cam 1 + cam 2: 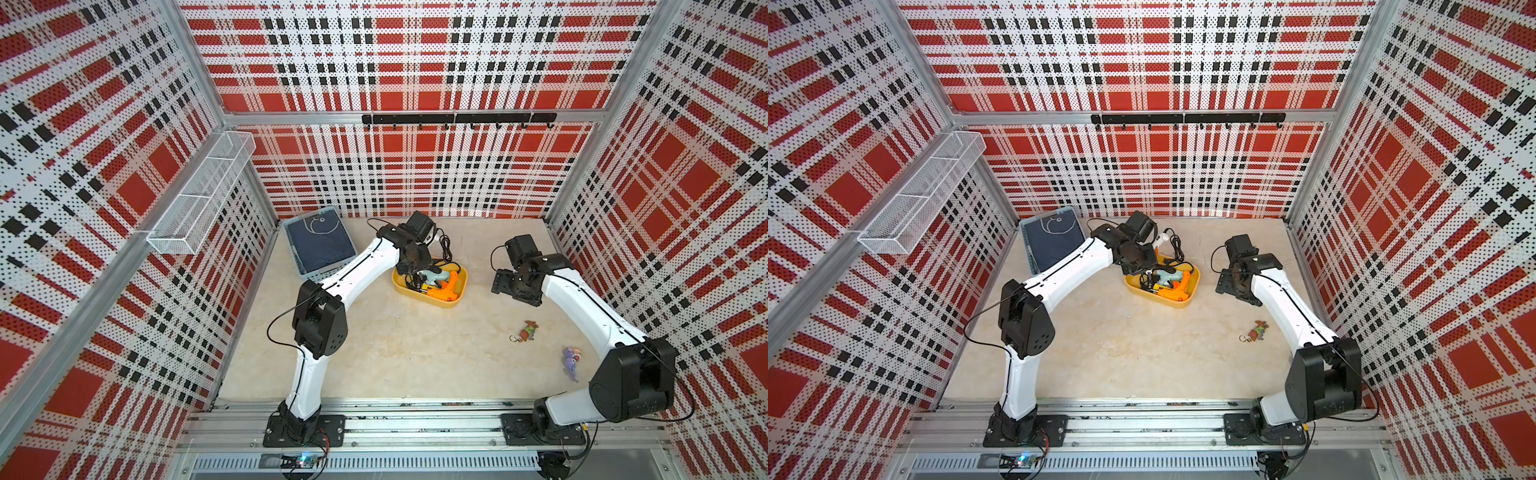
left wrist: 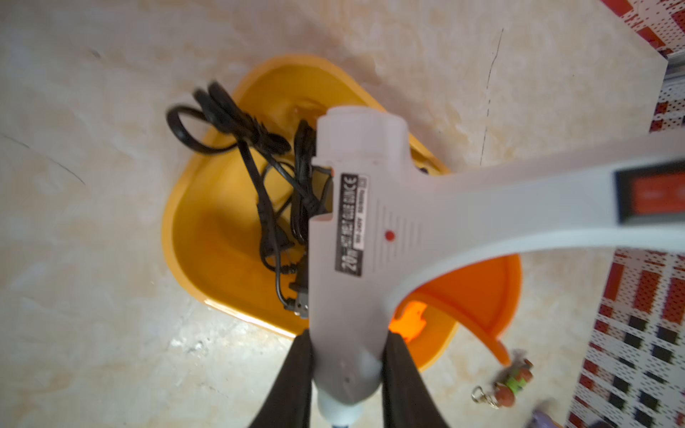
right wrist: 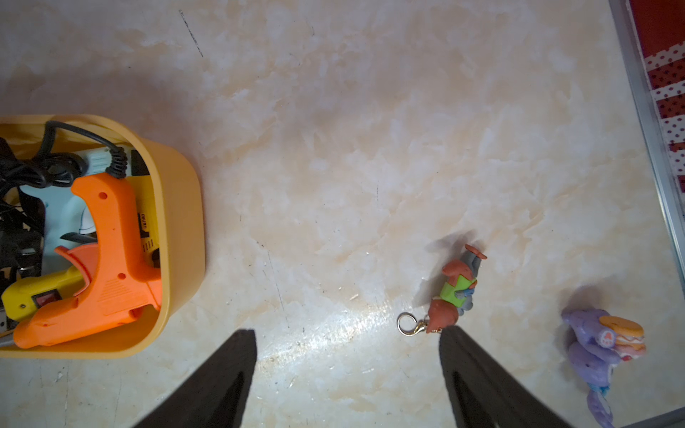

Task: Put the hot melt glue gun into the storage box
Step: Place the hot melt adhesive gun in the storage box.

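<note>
My left gripper (image 2: 349,335) is shut on the barrel of a white hot melt glue gun (image 2: 359,222), near its nozzle end. The gun hangs over the yellow storage box (image 2: 192,229), its handle with a red switch sticking out sideways. In both top views the left gripper (image 1: 411,266) sits above the box's far-left part (image 1: 446,305), and the wrist hides most of the white gun (image 1: 1161,238). An orange glue gun (image 3: 107,259), a pale blue one (image 3: 59,207), a yellow one and black cords (image 2: 267,178) lie in the box. My right gripper (image 3: 348,333) stands open over bare table, right of the box.
A fox keychain (image 3: 457,292) and a purple toy (image 3: 596,344) lie on the table near the right arm. A pale blue basket with dark blue contents (image 1: 320,245) stands at the back left. A white wire rack (image 1: 199,195) hangs on the left wall, a hook rail (image 1: 457,119) on the back wall.
</note>
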You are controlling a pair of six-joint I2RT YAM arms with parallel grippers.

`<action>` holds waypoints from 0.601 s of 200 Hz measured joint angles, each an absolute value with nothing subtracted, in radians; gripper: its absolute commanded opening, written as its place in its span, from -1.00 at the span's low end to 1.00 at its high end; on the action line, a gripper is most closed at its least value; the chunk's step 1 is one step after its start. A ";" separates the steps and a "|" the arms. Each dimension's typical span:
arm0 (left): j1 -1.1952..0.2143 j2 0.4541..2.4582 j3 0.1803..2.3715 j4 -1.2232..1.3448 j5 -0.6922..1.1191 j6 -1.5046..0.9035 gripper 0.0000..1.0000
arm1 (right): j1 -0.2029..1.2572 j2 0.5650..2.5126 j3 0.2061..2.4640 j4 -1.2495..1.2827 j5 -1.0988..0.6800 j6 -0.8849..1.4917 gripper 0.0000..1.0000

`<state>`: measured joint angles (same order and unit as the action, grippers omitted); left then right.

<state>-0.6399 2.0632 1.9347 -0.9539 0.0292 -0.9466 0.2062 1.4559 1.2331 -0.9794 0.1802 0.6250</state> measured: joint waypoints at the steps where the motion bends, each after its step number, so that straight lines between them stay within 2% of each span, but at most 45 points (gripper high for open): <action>1: -0.640 2.061 1.930 -0.952 0.032 -0.949 -1.00 | 0.206 1.456 1.233 -0.980 0.180 0.625 0.70; 40: -0.619 1.873 1.539 -0.828 0.151 -1.221 -1.00 | 0.204 1.456 1.233 -0.985 0.174 0.625 0.69; 56: -0.609 1.821 1.451 -0.773 0.172 -1.330 -1.00 | 0.201 1.456 1.233 -0.986 0.170 0.624 0.70; 120: -0.630 1.867 1.606 -0.556 0.176 -1.678 -1.00 | 0.200 1.457 1.233 -0.986 0.157 0.607 0.70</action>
<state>-0.6300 1.8668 1.6062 -0.5564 0.1764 -1.6775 0.1997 1.4570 1.2331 -0.9863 0.1570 0.6067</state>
